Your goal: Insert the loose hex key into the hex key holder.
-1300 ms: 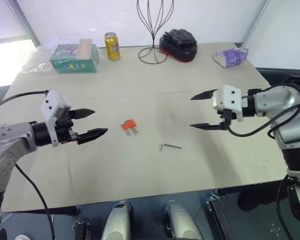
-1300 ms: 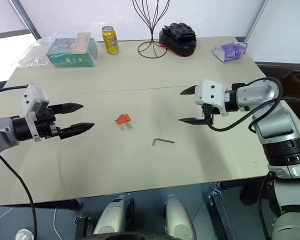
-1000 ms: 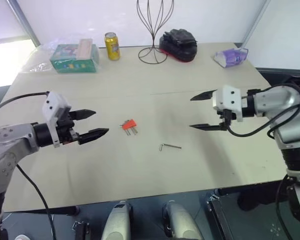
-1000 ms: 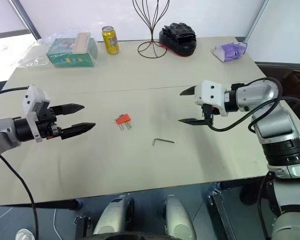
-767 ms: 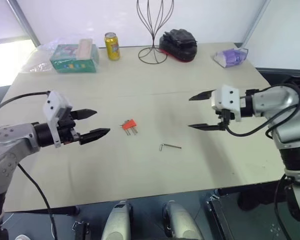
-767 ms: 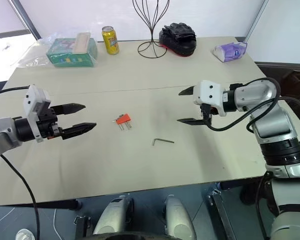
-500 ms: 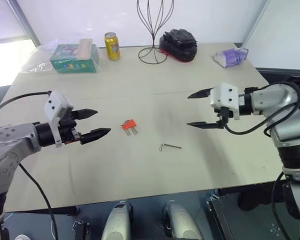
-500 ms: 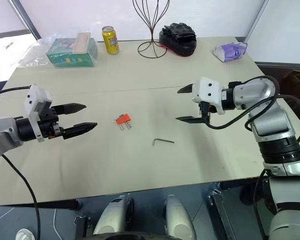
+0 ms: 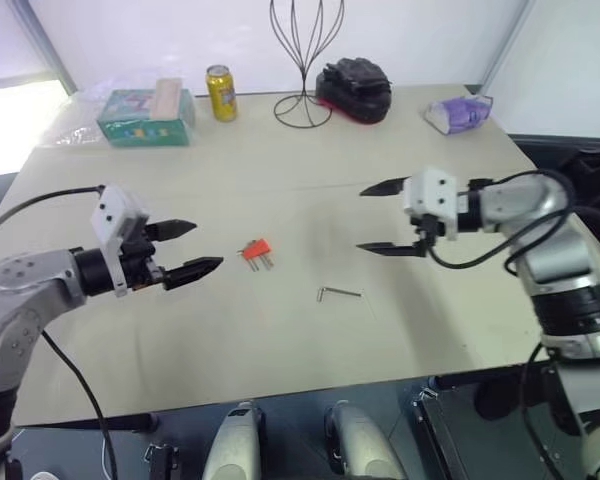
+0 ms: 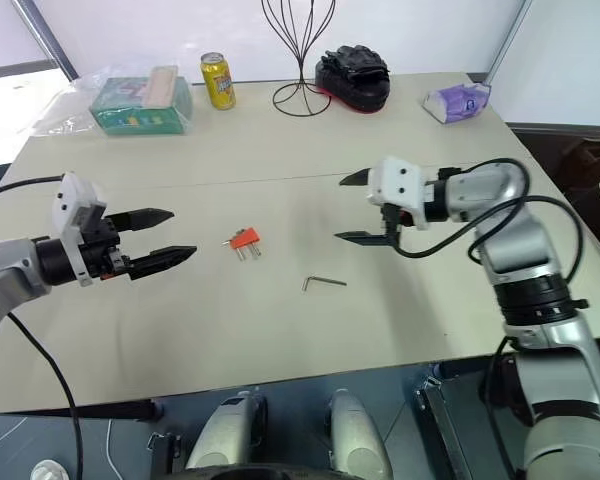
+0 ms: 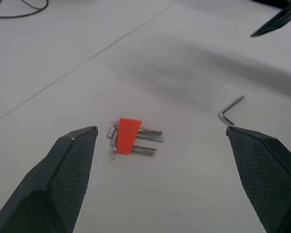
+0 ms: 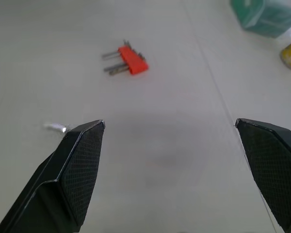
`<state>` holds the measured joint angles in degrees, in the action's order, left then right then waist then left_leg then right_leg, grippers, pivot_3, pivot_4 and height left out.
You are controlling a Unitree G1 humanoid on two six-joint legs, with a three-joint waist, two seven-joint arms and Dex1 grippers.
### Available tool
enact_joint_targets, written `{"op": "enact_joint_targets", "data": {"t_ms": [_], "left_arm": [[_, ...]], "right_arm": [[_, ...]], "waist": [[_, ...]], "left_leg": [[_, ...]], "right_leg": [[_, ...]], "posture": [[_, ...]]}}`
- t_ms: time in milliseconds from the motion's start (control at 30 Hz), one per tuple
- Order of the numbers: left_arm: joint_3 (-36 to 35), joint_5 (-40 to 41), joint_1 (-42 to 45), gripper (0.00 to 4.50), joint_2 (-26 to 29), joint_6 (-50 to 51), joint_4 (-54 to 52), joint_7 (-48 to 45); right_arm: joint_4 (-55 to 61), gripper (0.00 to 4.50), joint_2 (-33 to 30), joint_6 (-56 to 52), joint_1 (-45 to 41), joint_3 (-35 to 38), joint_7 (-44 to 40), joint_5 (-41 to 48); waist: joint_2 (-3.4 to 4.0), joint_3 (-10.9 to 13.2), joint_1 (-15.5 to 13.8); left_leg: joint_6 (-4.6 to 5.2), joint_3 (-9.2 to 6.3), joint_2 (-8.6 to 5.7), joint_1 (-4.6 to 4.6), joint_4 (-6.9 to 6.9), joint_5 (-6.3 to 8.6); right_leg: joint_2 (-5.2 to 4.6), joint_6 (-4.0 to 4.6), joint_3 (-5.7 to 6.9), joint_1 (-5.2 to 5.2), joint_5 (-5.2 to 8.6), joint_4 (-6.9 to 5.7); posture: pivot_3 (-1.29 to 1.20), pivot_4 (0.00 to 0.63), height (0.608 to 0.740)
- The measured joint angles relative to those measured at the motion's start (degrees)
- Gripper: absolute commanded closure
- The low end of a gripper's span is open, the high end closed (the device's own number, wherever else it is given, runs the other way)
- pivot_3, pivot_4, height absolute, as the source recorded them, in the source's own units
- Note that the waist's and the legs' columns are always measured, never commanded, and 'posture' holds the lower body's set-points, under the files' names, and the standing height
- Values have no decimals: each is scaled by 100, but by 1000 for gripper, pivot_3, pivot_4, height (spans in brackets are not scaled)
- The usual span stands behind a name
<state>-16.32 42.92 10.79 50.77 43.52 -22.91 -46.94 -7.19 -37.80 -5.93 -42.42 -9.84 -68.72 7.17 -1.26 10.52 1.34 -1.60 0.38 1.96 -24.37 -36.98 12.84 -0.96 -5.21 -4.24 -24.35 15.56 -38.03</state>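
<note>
Loose hex key [image 9: 339, 293] is lying flat on the table [image 9: 280, 340], just below frame centre, untouched. Thin dark L-shaped rod, short bend at its left end. Hex key holder [image 9: 257, 250] is sitting up and to the left of it, near but apart: small orange-red plastic block, a few short grey keys poking out toward the lower right.

Nothing done yet, I'd say: no pick, no insertion, everything is left.

Right gripper [image 9: 382, 217] is hovering right of centre, above the key, jaws spread wide, grasping nothing. Left gripper [image 9: 193, 248] is hanging at mid-left, level with the holder, also spread and empty. Finger pads [image 11: 70, 170] are black with a fine diamond knurl, tapering to points.

Tabletop is matte beige with a faint seam.
</note>
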Motion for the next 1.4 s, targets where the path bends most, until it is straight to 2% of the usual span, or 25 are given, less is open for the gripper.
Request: {"op": "enact_joint_targets", "data": {"t_ms": [133,300,533,800,1400], "left_arm": [[10,-5,-160,54,-109,1,-146,144],[-177,96,-527,54,-131,178,-561,350],[-809,409,-1235,54,-83,510,-1100,531],[-964,617,-1378,54,-87,585,-1342,733],[-961,626,-1373,54,-83,562,-1328,755]], "right_arm": [[-1280,0,860,742,-473,-568,371,-582],[-3703,0,2151,1908,-1351,-1017,1316,-1301],[-5462,0,2538,3000,-1967,-1063,2242,-1885],[-6014,0,2781,3290,-1978,-1046,2404,-2097],[-5945,0,3356,3112,-1874,-924,2233,-2096]], "waist": [[0,0,39],[-1,2,133],[0,2,132],[1,3,143],[1,3,280]], "left_leg": [[0,1,-1,0,0,0],[-2,-7,-1,-3,3,-1],[-4,-15,-5,-2,9,-1],[-5,-26,-5,-1,10,-1],[-5,-41,-4,4,24,-1]], "right_leg": [[0,0,0,0,-1,-1],[-3,-4,2,-4,-3,-8],[-20,-3,6,-3,-3,-6],[-18,-3,8,-2,-4,-8],[-13,-2,12,-3,-4,-8]], "posture": [[0,150,740],[0,150,740],[0,150,740],[0,150,740],[0,150,740]]}}
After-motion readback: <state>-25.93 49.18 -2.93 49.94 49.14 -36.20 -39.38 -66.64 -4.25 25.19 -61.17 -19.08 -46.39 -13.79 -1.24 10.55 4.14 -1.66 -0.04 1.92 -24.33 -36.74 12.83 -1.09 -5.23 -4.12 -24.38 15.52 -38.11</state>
